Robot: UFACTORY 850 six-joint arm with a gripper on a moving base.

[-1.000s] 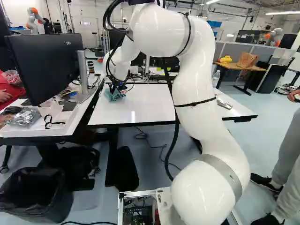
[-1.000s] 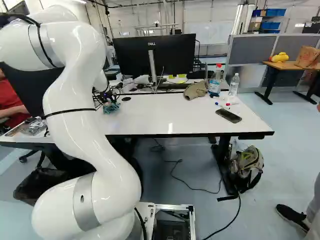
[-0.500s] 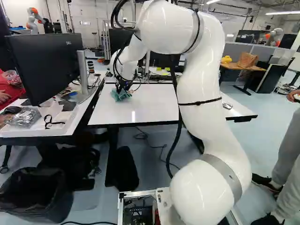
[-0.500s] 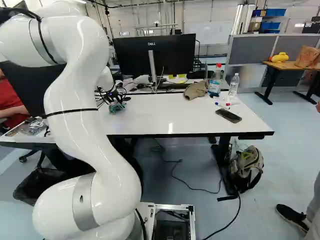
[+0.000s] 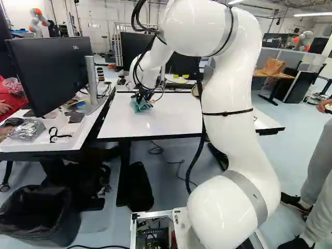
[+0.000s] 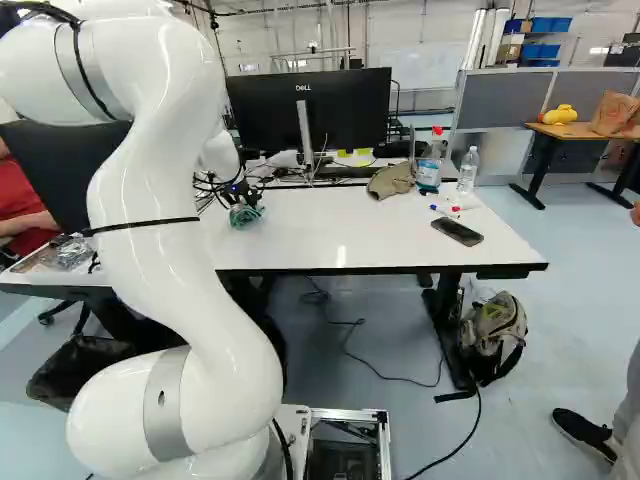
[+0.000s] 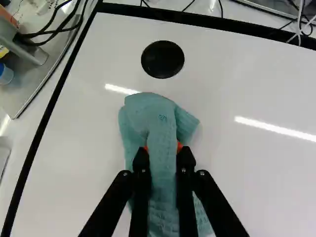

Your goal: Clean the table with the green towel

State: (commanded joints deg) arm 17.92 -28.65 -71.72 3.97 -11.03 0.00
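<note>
One hand [image 7: 163,154] is clamped on the green towel [image 7: 154,116], left on the table [image 6: 300,235], toward the far edge; it looks like wiping, with the next stroke needing light pressure rightward.

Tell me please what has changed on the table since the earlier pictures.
The white robot arm has moved the crumpled green cloth towel, gripped in its black hand, rightward over the white tabletop in both base views. The flat black phone, the beige cloth cap and the base stayed in place.
</note>
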